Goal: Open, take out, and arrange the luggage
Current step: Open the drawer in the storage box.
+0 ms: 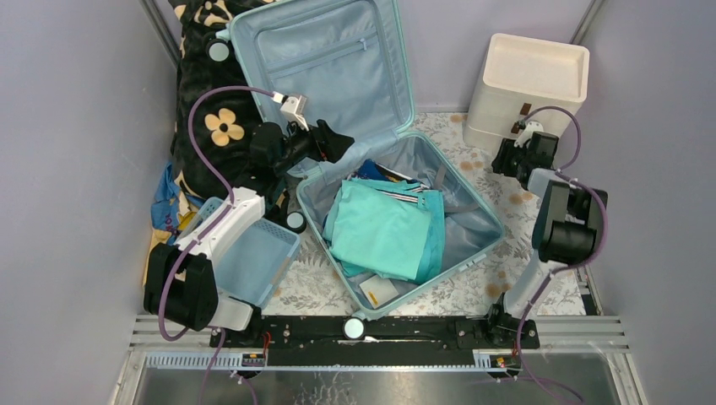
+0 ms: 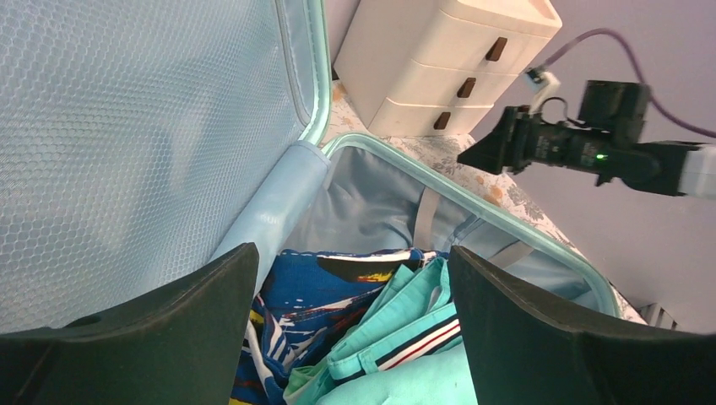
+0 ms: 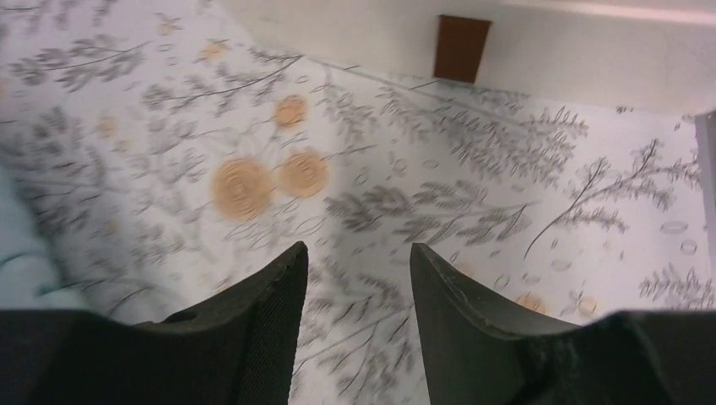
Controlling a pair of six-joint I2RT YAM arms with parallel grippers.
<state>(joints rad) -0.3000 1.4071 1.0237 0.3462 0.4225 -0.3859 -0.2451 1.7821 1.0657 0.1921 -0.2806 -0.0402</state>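
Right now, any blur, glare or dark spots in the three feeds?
Top external: sharp, evenly lit, soft shadows, no glare on the luggage. Left wrist: the left pincer is a near-black silhouette at the lens; clothes and mesh lining read clearly. Right wrist: motion blur smears the floral tablecloth, worst lower left; the drawer handle at the top is crisper.

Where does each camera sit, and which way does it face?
Top external: fixed above, behind the robot, looking down on the open pale aqua hard-shell suitcase; left arm and right arm show.
Left wrist: on the left arm, facing into the suitcase at folded turquoise clothes; the left hand shows below.
Right wrist: on the right arm, facing down at the floral tablecloth; the right hand shows below.
All three catch the cream plastic drawer unit.
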